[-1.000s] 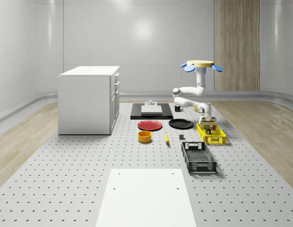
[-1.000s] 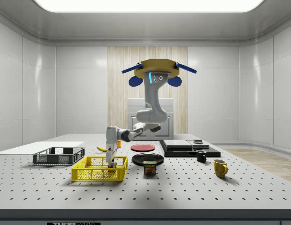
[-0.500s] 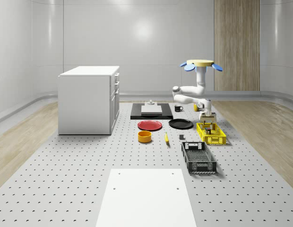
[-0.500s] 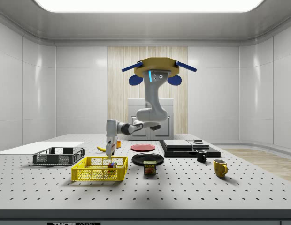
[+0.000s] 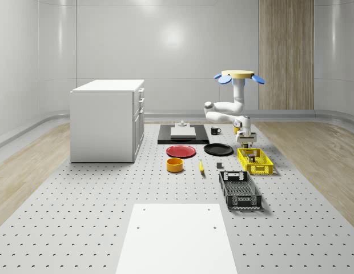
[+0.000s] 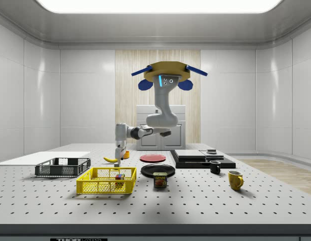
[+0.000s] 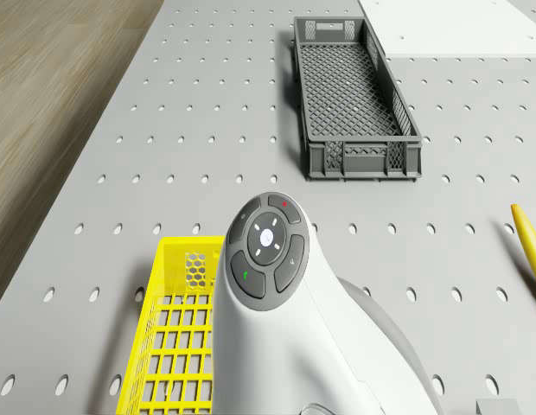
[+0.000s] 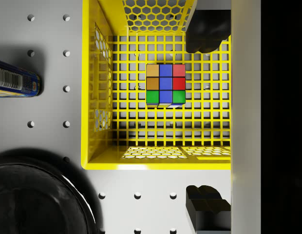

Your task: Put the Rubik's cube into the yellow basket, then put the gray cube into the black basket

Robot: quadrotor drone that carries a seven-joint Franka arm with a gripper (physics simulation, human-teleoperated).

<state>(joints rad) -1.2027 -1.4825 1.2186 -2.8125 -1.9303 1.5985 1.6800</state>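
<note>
Rubik's cube (image 8: 165, 84) was seen lying on the mesh floor of the yellow basket (image 8: 100, 102), its upper face made up of nine tiles in orange, blue, red, brown and green, and it was touched by neither finger. The gripper (image 8: 206, 119) was held spread wide and empty above the basket, one dark fingertip (image 8: 205, 33) over the basket's inside and the other (image 8: 207, 207) over the table (image 8: 48, 126) just past the basket's near wall. In the side view the word SPAM could be read on a small can (image 6: 160, 179) standing on the table just beside the yellow basket; a blue can (image 8: 17, 80) with unreadable print was cut off at the wrist view's edge, as was a black plate (image 8: 36, 197). In the side view the cube was only partly made out through the basket's lattice. The drone (image 5: 240, 76) was seen hovering above the far end of the table, well above the plate, with its arm reaching down to the yellow basket. The black basket (image 7: 354, 95) stood empty nearby, and a banana (image 7: 529, 242) was cut off at the drone view's edge
</note>
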